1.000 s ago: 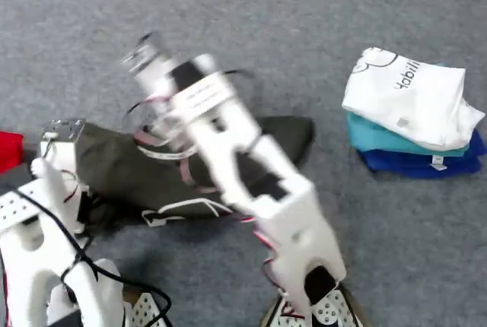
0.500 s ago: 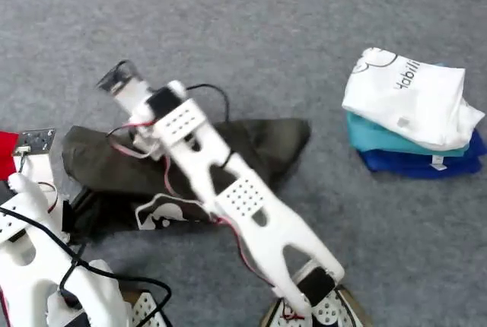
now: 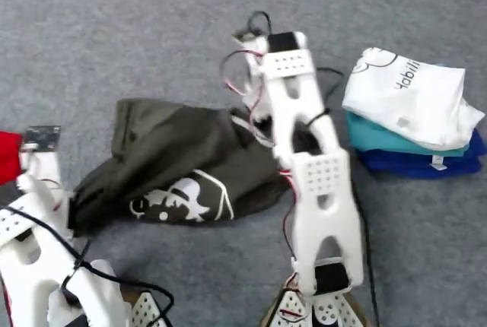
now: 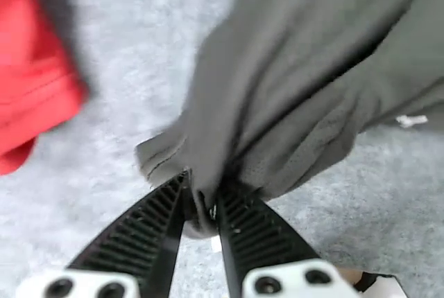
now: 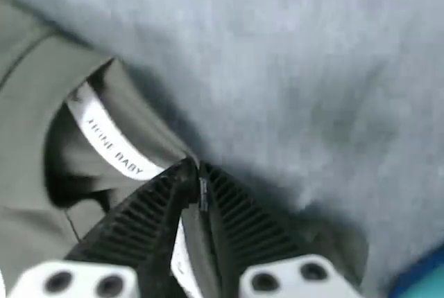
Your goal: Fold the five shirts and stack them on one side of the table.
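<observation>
Dark olive cotton shirt (image 3: pixel 183 167) lies crumpled and half spread at the middle of the grey felt-like table top (image 3: pixel 114 38), its white print (image 3: pixel 183 199) facing up in the high view. Left gripper (image 4: pixel 201 204) has its jaws pinched narrow on a bunched edge of this shirt, at the end nearest the red shirt (image 4: pixel 35 69). Right gripper (image 5: pixel 198 187) is clamped nearly closed on fabric at the collar. The right wrist view gives the white neck label (image 5: pixel 111 145) just beside the jaws; the high view has that spot hidden under the arm. The high view adds the stack well apart on the right: white folded shirt (image 3: pixel 411 99) on top, teal folded shirt (image 3: pixel 380 138) under it, blue folded shirt (image 3: pixel 426 161) at the bottom. Count: five shirts, three stacked, one olive held at both ends, one red at the left edge; two arms
</observation>
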`<state>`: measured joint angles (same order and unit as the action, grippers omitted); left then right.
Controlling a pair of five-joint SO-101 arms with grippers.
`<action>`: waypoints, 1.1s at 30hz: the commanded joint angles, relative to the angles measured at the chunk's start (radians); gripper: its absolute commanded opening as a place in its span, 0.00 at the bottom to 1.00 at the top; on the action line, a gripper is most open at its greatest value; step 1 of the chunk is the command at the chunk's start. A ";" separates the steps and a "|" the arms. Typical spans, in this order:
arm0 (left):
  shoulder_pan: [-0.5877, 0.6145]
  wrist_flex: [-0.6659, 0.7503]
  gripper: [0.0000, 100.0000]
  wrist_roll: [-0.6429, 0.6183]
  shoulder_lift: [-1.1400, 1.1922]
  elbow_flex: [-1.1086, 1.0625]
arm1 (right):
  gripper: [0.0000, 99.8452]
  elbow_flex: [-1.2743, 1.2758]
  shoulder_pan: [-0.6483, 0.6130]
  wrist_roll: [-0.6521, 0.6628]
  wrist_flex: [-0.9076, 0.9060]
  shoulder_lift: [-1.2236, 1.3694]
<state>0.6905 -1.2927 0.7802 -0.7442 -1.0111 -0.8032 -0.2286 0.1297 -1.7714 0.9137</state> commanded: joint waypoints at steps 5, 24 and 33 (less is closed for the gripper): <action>-0.321 0.074 0.02 0.008 -0.012 -0.121 | 0.00 0.659 0.044 0.158 -0.008 -0.467; -0.404 0.253 0.02 -0.026 -0.061 -0.301 | 0.43 0.634 -0.005 0.442 0.195 -0.826; -0.405 0.253 0.02 -0.006 -0.058 -0.302 | 0.20 0.036 -0.226 0.164 0.212 -0.440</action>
<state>0.2977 -1.0533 0.7695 -0.7933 -1.3165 -0.5148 -0.4127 0.3644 -1.5750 0.3736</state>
